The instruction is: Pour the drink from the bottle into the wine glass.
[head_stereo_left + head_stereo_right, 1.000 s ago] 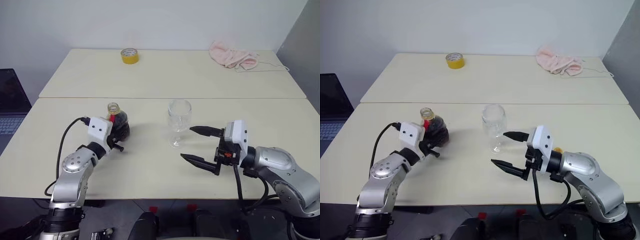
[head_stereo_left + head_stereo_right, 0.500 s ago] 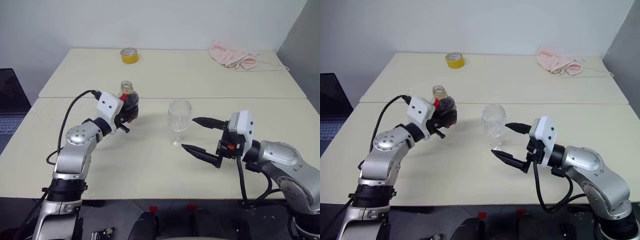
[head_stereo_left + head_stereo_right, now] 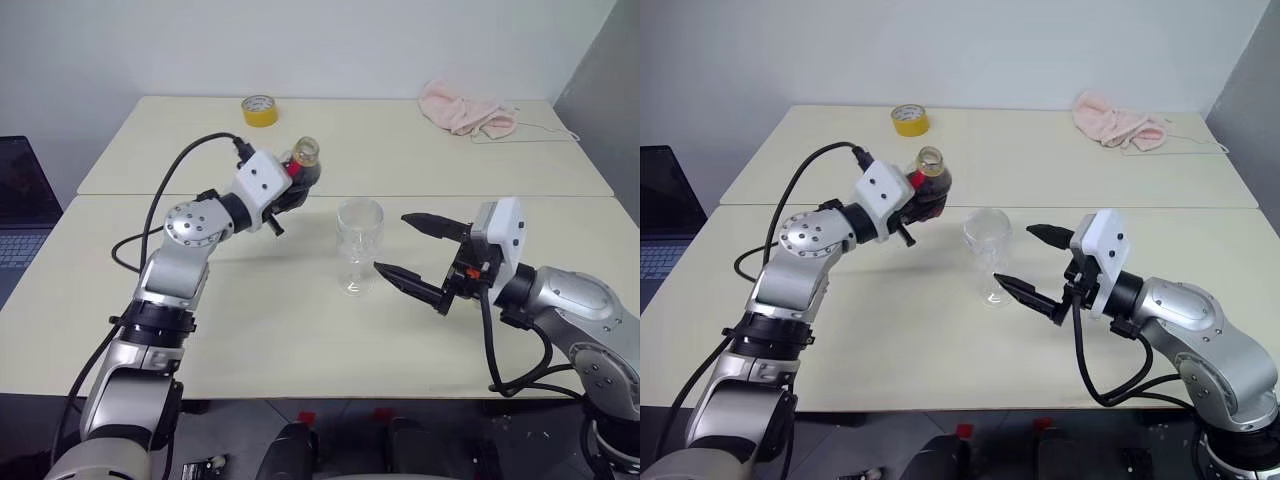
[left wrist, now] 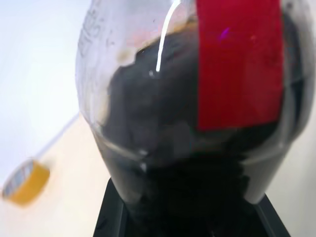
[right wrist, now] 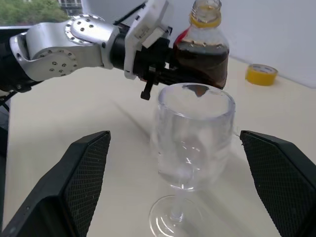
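Arms: silver-grey metal housings, rounded joint caps ringed with small dark screws. Wrists: white boxy camera modules. Left end effector and right end effector: two black tapered fingers each, inner pads cross-hatched. Black cables are looped outside each forearm.

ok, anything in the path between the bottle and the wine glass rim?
Nothing visible. The left gripper holds the bottle lifted off the table, upright, uncapped, behind and to the left of the wine glass; only bare air lies between. The right gripper stands open beside the glass on its right, outside that path.
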Controlling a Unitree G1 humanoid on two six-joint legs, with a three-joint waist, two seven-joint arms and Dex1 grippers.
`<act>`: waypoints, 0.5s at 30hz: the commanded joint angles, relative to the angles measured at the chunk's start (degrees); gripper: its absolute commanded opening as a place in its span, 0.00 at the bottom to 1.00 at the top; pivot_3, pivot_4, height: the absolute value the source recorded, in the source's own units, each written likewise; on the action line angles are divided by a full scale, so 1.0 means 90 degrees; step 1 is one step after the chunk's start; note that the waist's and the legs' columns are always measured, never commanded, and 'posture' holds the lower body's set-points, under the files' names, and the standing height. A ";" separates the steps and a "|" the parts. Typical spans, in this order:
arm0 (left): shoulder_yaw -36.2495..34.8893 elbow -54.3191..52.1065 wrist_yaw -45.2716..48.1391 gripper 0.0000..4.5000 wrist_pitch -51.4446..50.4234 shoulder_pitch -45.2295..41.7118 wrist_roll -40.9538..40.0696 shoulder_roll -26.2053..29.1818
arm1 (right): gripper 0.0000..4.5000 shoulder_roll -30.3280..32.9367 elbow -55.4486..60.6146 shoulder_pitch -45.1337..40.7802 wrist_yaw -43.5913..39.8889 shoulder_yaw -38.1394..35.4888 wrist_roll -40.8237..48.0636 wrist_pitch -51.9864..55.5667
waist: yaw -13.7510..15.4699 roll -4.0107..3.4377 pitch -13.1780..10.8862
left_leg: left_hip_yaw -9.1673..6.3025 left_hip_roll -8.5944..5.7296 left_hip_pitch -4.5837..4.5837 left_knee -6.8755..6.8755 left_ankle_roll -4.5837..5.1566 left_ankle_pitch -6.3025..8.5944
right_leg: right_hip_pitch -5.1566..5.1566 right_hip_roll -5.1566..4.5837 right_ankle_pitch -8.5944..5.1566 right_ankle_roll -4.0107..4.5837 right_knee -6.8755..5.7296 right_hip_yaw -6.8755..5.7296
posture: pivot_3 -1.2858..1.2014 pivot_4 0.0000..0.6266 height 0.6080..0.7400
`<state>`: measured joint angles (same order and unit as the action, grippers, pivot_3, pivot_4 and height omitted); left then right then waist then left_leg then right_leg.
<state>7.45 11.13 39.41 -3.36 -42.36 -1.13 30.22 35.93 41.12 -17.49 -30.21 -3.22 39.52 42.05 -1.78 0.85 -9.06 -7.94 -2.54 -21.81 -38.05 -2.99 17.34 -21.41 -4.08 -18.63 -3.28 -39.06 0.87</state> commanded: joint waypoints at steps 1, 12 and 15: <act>-0.0008 0.0156 0.0020 0.20 0.0579 -0.0293 0.0151 -0.0019 | 1.00 0.0003 0.0237 -0.0142 0.0126 -0.0069 0.0096 0.0057 | -0.0008 0.0000 0.0000 | 0.0001 0.0000 -0.0001 0.0001 0.0000 0.0000 | -0.0002 0.0000 0.0000 0.0000 0.0000 -0.0001 | 0.52 0.24 1.00; 0.0087 0.1115 -0.0259 0.20 0.2232 -0.0671 0.0870 0.0021 | 1.00 0.0044 0.0265 -0.0250 0.0110 0.0134 -0.0083 0.0050 | -0.0013 0.0001 0.0000 | 0.0001 -0.0001 -0.0004 0.0000 0.0000 0.0000 | -0.0004 0.0001 0.0000 0.0000 -0.0002 -0.0004 | 0.52 0.24 1.00; 0.0124 0.1200 -0.0291 0.20 0.2534 -0.0715 0.0987 -0.0024 | 1.00 0.0021 0.0268 -0.0299 0.0179 0.0201 -0.0116 0.0076 | -0.0013 0.0000 0.0000 | 0.0001 -0.0002 -0.0003 0.0000 0.0000 0.0000 | -0.0003 0.0000 0.0000 0.0000 -0.0002 -0.0003 | 0.52 0.24 1.00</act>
<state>8.93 22.88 38.03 16.81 -46.90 7.45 30.02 36.10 41.55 -19.03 -29.28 -0.88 38.94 43.08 -1.90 0.86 -9.06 -7.94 -2.56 -21.84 -38.05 -2.99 17.34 -21.44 -4.08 -18.63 -3.28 -39.09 0.84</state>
